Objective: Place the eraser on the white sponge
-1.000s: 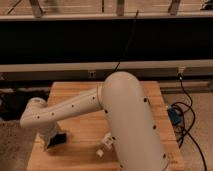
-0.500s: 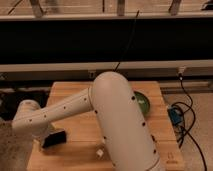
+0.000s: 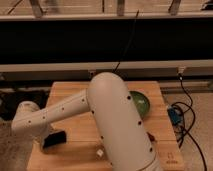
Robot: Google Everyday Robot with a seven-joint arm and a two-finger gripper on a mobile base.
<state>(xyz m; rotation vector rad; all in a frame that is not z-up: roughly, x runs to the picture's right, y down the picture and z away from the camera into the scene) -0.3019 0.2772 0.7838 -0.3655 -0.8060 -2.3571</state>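
nothing here can be read from where i stand. the wooden table (image 3: pixel 70 91) has a small dark mark (image 3: pixel 172 160) near its front right corner that may be print, but it is too small to make out. the white arm (image 3: pixel 112 120) carries no lettering i can see, only rows of small dark dots. the gripper (image 3: pixel 46 139) sits low over the table's front left corner, with no label on it.

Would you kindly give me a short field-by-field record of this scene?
gripper: low over the table's near-left corner, at the eraser
eraser: black block, near-left corner
white sponge: not visible
green bowl: right side, partly behind the arm
small white bit: near edge, beside the arm
table: wooden
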